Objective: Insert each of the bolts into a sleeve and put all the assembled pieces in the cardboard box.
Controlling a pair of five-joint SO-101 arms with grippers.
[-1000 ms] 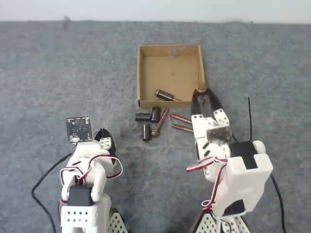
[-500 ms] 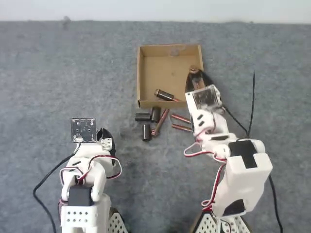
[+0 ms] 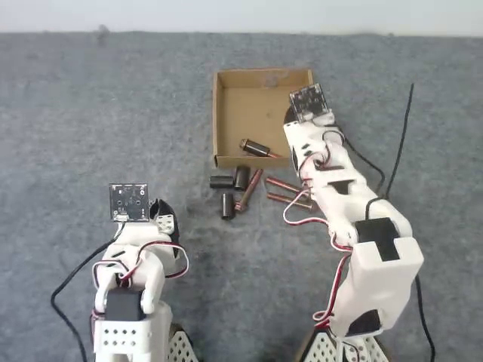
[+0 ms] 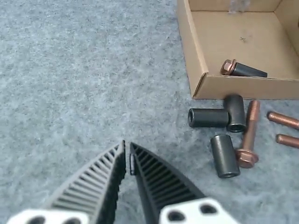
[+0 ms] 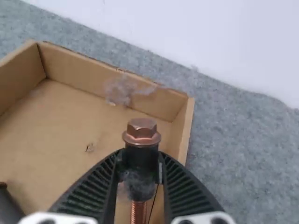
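My right gripper (image 5: 139,161) is shut on a black sleeve with a copper bolt (image 5: 141,132) through it, and holds it above the cardboard box (image 5: 70,126) near a far corner. In the high view the right arm (image 3: 324,166) stretches over the box (image 3: 226,83) at its right side. One assembled piece (image 3: 256,147) lies inside by the front wall. In front of the box lie three loose sleeves (image 4: 208,117) (image 4: 235,112) (image 4: 224,155) and three bolts (image 4: 248,140) (image 4: 282,120) (image 4: 287,140). My left gripper (image 4: 127,151) is shut and holds nothing, low over the carpet to the left of them.
Grey carpet (image 3: 113,113) covers the table, with open room left of the box and around the left arm (image 3: 136,256). A white wall (image 3: 241,15) runs along the far edge. A black cable (image 3: 400,143) trails to the right of the right arm.
The right arm has swung forward from the box's front right corner to over the box, carrying the bolt and sleeve. The left arm has barely moved.
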